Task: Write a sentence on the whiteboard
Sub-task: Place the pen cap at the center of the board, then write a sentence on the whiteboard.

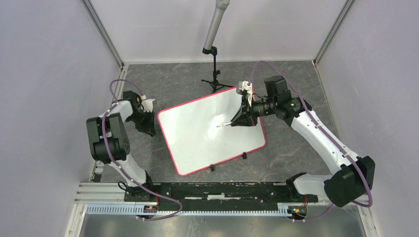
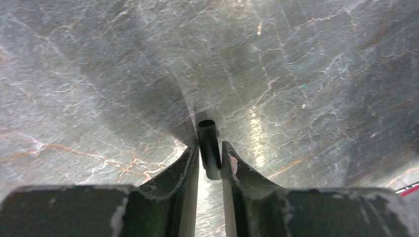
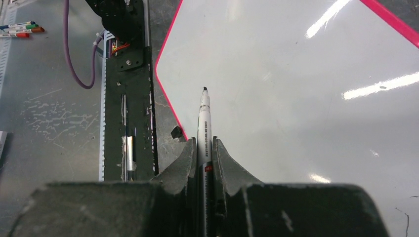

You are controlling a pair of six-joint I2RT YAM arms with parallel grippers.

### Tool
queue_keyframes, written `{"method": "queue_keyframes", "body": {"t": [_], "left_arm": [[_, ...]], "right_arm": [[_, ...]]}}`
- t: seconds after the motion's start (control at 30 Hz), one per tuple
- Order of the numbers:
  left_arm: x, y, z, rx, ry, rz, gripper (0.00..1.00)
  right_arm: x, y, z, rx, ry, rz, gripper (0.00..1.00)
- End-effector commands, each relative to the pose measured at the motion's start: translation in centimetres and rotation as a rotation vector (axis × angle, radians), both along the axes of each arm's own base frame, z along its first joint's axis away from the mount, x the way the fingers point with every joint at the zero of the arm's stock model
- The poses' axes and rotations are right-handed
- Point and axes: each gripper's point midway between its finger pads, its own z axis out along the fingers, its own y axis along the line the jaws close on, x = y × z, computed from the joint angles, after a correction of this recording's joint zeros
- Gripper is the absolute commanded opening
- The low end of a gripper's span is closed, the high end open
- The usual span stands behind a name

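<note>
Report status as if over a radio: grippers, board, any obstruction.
Right gripper shut on marker, tip over board. Left gripper around cap, grip unclear. No sentence visible. Nothing blocking board.

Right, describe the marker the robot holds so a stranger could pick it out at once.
Find the whiteboard, the big pink-rimmed white board in the middle. Above its far right part is the right gripper, and the marker pokes out from its grip. Unlike the coloured markers lying loose off the board, it is the one held, with a bare black tip.
</note>
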Motion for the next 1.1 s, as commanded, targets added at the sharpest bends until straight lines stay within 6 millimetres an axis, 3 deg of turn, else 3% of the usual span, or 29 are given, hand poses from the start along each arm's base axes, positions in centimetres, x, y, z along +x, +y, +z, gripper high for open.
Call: {"method": "queue_keyframes", "body": {"t": [0.0,0.23,0.37,0.47,0.63,0.87,0.93,1.07], "left_arm": [[0.8,1.6,-0.3,0.086,-0.026,0.003,0.3],[0.9,2.1,-0.3,0.116,-0.028,0.008,0.38],[1.3,1.3,1.0,0.073,-0.06,0.011,0.44],[1.7,-0.8,4.1,-0.042,-0.125,-0.008,0.52],[2.5,-4.4,11.7,-0.249,-0.319,-0.055,0.68],[2.9,-5.8,21.5,-0.62,-0.547,0.0,0.77],[2.2,-6.3,22.9,-0.732,-0.559,-0.029,0.76],[0.5,-7.4,23.3,-0.812,-0.546,-0.084,0.75]], "right_arm": [[0.8,0.7,1.9,0.013,-0.076,0.012,0.0],[0.8,1.3,2.4,0.013,-0.094,0.026,0.0],[0.7,1.6,2.6,0.011,-0.11,0.031,0.0],[1.0,1.9,3.2,0.005,-0.145,0.027,0.0],[1.5,2.9,4.7,0.0,-0.225,0.029,0.0],[3.0,5.8,6.8,-0.029,-0.328,-0.015,0.0],[2.8,7.2,7.1,-0.037,-0.351,-0.002,0.0],[1.3,10.3,6.3,-0.09,-0.418,0.039,0.0]]}}
